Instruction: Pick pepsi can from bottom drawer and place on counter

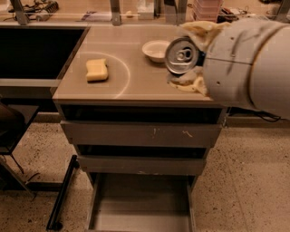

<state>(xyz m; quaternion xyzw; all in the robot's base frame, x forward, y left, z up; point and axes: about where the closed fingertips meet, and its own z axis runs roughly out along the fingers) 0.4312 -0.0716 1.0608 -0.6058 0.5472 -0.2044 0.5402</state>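
Observation:
The pepsi can lies sideways in my gripper, its shiny silver pull-tab end facing the camera. The gripper is shut on it, one pale finger above and one below, and holds it over the right part of the tan counter, just right of the white bowl. My large white arm fills the upper right. The bottom drawer stands pulled open at the bottom of the view, its flat grey floor bare.
A yellow sponge lies on the counter's left part inside a pale arc mark. A scratched grey drawer front sits below the counter. A cluttered ledge with metal posts runs behind. A dark sink recess is at left.

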